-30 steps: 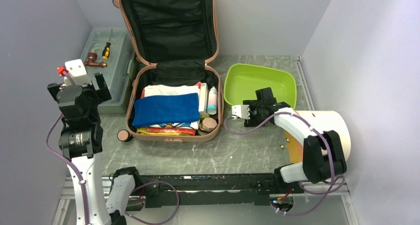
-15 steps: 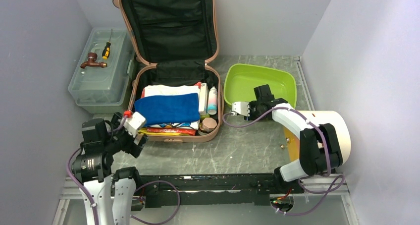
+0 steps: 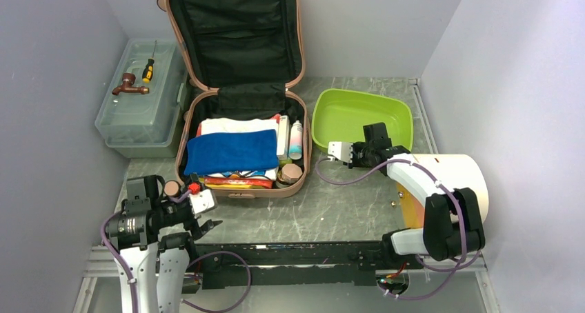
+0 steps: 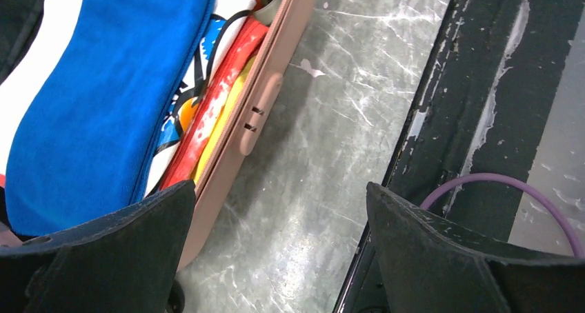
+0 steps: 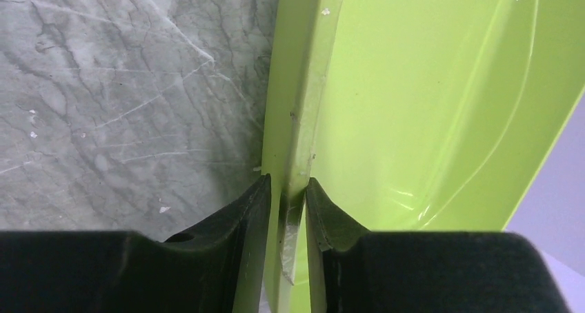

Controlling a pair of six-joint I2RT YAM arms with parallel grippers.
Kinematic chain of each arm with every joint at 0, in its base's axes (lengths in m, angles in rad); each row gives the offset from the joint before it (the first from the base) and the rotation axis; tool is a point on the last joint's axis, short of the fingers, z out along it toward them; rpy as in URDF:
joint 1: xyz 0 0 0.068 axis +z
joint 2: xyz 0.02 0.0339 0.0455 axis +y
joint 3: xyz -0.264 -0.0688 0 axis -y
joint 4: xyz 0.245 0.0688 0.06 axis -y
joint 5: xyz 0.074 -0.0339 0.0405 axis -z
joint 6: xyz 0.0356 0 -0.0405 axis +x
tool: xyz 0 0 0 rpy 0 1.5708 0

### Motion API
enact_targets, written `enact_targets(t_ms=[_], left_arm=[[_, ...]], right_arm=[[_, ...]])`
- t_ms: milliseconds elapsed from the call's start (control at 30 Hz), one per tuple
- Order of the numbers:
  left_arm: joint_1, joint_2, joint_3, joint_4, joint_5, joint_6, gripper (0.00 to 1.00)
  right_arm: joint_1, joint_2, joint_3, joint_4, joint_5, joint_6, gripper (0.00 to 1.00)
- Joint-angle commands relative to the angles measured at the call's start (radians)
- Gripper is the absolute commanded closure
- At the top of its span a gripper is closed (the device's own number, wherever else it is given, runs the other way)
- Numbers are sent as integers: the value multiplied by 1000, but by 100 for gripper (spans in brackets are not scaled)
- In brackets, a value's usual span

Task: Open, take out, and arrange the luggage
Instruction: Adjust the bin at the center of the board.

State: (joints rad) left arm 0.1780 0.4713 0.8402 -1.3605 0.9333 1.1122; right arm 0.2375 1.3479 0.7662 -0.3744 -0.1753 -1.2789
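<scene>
Suitcase (image 3: pixel 236 44) is at the far middle of the desk (image 3: pixel 331 209), open. Its base lies flat on the top and the lid stands up against the back wall, black lining showing. It's packed:
- blue towel (image 3: pixel 231 151) on top
- white folded cloth (image 3: pixel 238 125) just past it toward the far edge
- red and yellow packets (image 3: pixel 234 183) along the near wall
- bottle (image 3: pixel 296 139) and round jar (image 3: pixel 292 172) down the right side

Left gripper (image 3: pixel 205 225) is low by the near-left corner of the desk. It sits just beside the wheel (image 3: pixel 171 187) on the suitcase's near-left corner, not touching it. Its fingers are spread wide with nothing between them. The left wrist cam looks along the suitcase's near wall and shows:
- the pink handle (image 4: pixel 259 113) and the towel edge
- bare desk in the gap between the fingers
- a purple cable (image 4: pixel 483 185) over the black rail at the near edge

Right gripper (image 3: pixel 330 149) is at the near-left rim of the green tray (image 3: pixel 359 109), which sits just right of the suitcase toward the far-right corner. Its fingers are closed down on the rim, one outside on the desk side and one inside the tray, with the lip pinched between them. No contents visible in the tray.

Grey-green toolbox (image 3: pixel 138 120) is in the far-left corner, just beside the suitcase. A screwdriver (image 3: pixel 148 68) and a brown tap (image 3: pixel 130 85) lie on its lid.

White cylinder (image 3: pixel 459 182) is at the right edge, near the right arm's base
</scene>
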Motion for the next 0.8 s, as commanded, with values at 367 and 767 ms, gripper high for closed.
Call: enact_targets(t_ms=[367, 767], left_arm=[[-26, 20, 25, -95, 91, 147, 1], [-19, 37, 21, -85, 81, 139, 0]], right_arm=[[-31, -75, -65, 30, -112, -61, 87], [12, -61, -82, 19, -40, -181, 100]])
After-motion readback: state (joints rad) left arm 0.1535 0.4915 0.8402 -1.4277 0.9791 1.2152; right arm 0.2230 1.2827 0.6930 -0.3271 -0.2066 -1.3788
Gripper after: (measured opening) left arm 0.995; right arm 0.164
